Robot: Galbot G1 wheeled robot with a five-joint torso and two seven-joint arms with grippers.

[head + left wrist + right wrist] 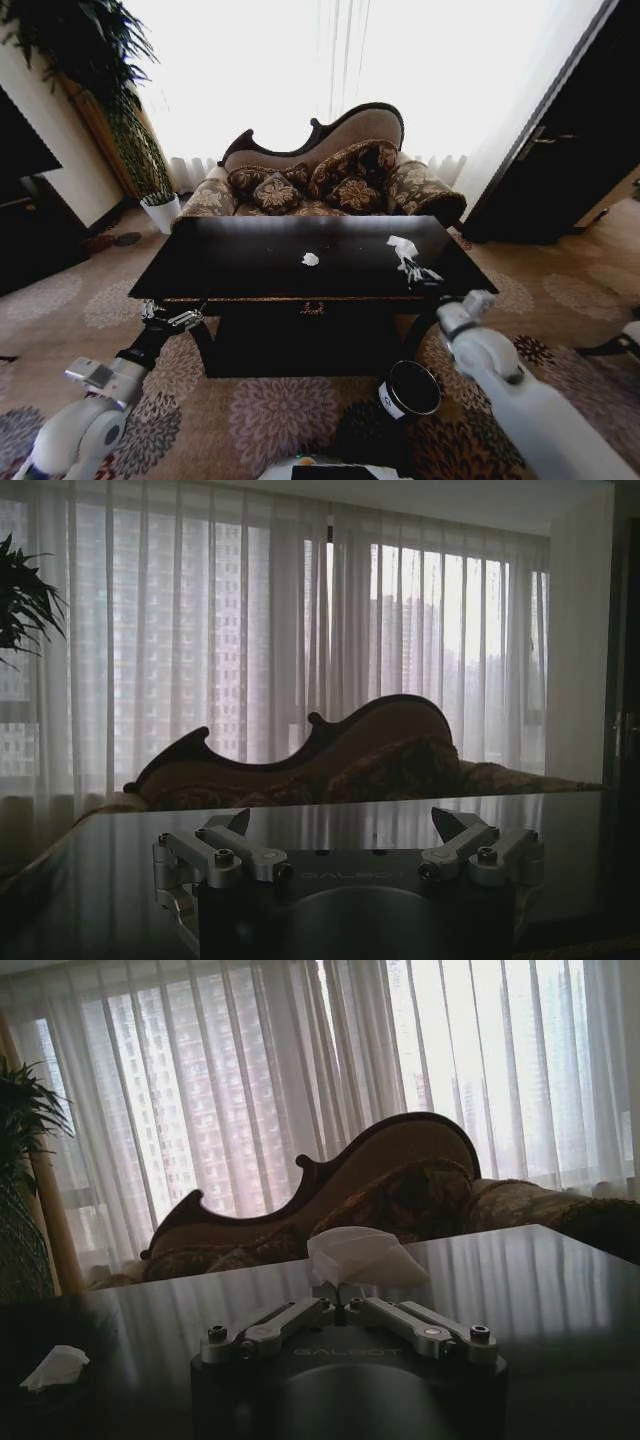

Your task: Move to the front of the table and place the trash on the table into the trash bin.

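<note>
The glossy black table point(250, 275) stands before me, and one piece of trash lies on it. One white paper scrap point(310, 259) rests near the middle of the top, also seen from the right wrist point(55, 1368). A second, larger paper scrap point(402, 245) point(365, 1255) is in the air above the right side, with my right gripper point(413, 270) point(338, 1305) shut on its lower edge. My left gripper point(175, 319) point(345, 830) hangs open at the table's front left corner, holding nothing. The dark trash bin point(410, 388) with a white label stands on the carpet below the front right corner.
A patterned sofa point(320, 180) sits right behind the table. A tall potted plant point(130, 130) is at the back left, dark furniture point(25, 200) at the far left and a dark door point(570, 150) at the right. Patterned carpet surrounds the table.
</note>
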